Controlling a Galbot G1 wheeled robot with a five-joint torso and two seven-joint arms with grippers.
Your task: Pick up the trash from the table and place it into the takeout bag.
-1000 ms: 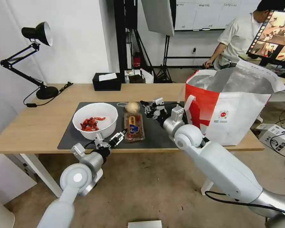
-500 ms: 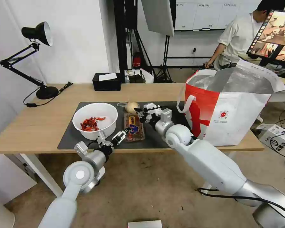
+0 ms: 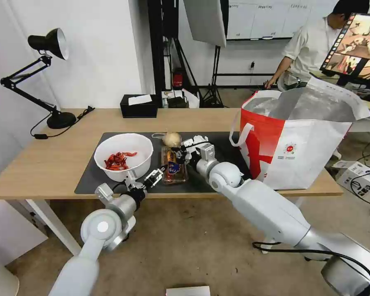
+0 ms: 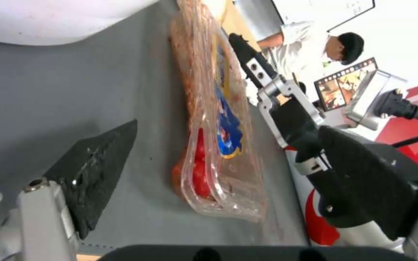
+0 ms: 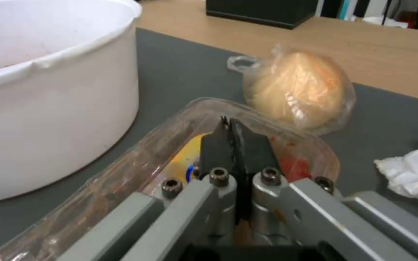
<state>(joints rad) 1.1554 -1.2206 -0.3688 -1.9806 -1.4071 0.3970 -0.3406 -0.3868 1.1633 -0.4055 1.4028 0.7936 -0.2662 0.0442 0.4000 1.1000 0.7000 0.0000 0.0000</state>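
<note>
The step in hand looks like the pick of the clear plastic tray, which lies on the dark mat near the desk's front edge, just right of the white bowl. The right gripper hangs over the tray's far end with its fingers pressed together, nothing between them — so the next move calls for them to stay shut against the tray while the left gripper moves in and closes on it before any lift toward the takeout bag at the desk's right end. The left gripper sits at the mat's front edge beside the tray's near end, fingers spread wide and holding nothing.

By count: one bowl of red shells, one tray of scraps, one beige ball in thin film just beyond the tray, one crumpled tissue beside it, one bag — four pieces of trash, all on the mat.
</note>
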